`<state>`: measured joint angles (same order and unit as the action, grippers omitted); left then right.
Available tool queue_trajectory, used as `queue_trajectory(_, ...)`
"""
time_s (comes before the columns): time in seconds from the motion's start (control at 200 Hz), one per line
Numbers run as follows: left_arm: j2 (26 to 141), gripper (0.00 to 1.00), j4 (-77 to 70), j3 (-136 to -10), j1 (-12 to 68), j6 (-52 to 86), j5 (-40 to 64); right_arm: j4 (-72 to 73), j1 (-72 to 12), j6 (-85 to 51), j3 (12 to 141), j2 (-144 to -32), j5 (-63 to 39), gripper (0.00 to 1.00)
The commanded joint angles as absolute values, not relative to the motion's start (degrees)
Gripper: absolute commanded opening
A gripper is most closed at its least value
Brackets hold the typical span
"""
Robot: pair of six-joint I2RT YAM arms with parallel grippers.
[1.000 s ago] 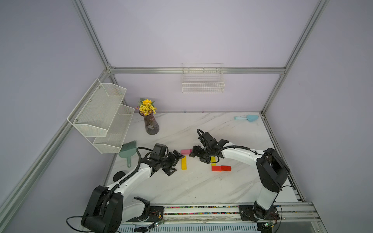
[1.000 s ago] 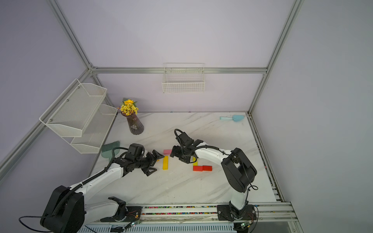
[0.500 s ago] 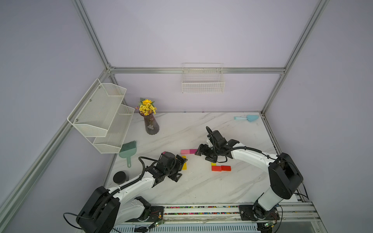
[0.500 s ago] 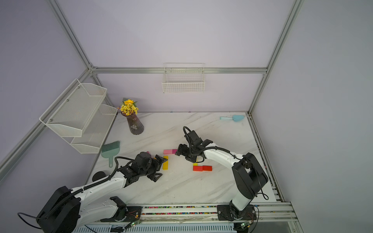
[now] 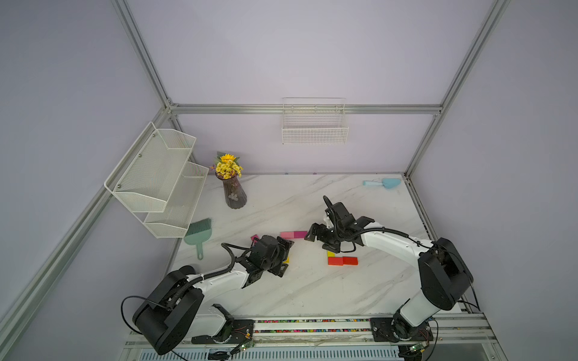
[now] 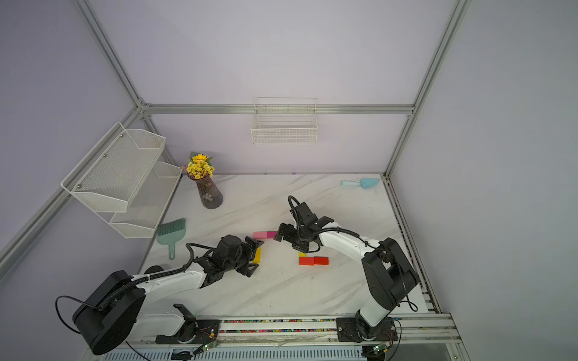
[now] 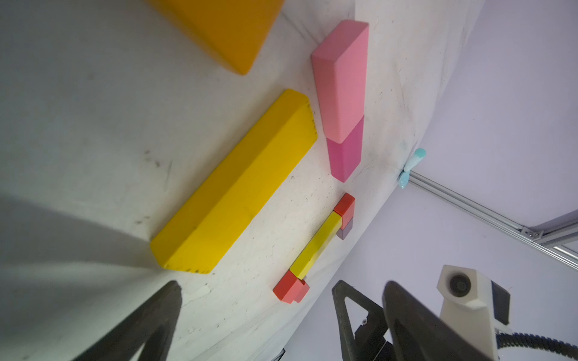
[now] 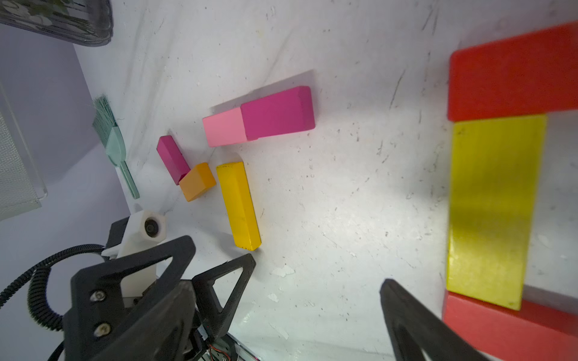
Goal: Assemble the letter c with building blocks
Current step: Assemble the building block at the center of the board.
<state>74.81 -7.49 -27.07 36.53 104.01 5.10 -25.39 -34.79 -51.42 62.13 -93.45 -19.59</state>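
Note:
The building blocks lie flat on the marble table (image 5: pixel 312 290). A light pink block (image 5: pixel 287 234) and a magenta block (image 5: pixel 301 233) lie end to end. A long yellow block (image 7: pixel 237 184) lies below my left gripper (image 5: pixel 286 258), which is open and empty. Beside it lie an orange block (image 8: pixel 197 181) and a small magenta block (image 8: pixel 172 159). Two red blocks (image 5: pixel 342 260) and a yellow block (image 8: pixel 491 209) form a bracket shape with another red block (image 8: pixel 513 72). My right gripper (image 5: pixel 320 240) hovers open and empty beside that yellow block.
A vase of yellow flowers (image 5: pixel 234 195) and a green brush (image 5: pixel 197 231) stand to the left, with wire shelves (image 5: pixel 156 178) above them. A light blue scoop (image 5: pixel 383 183) lies at the back right. A strip of beads (image 5: pixel 312 321) runs along the front edge.
My right gripper has opened wider and shifted slightly right, away from the pink and magenta pair. My left arm has folded back, its gripper sliding a little right over the long yellow block.

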Motion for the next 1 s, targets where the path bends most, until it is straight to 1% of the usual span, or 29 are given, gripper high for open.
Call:
queue_trajectory(0.0,74.9,1.0,-10.5,-26.5,36.8,105.0,2.4,-26.3,-34.4,-51.0,63.5,-94.3,-20.8,0.95)
queue_trajectory(0.28,74.9,1.0,-12.1,-25.0,36.7,106.0,1.5,-26.3,-34.3,-50.4,63.6,-95.7,-21.6,0.95)
queue_trajectory(0.995,76.7,1.0,-15.1,-25.1,36.6,106.3,0.0,-26.3,-33.8,-50.1,62.9,-94.7,-22.2,0.95)
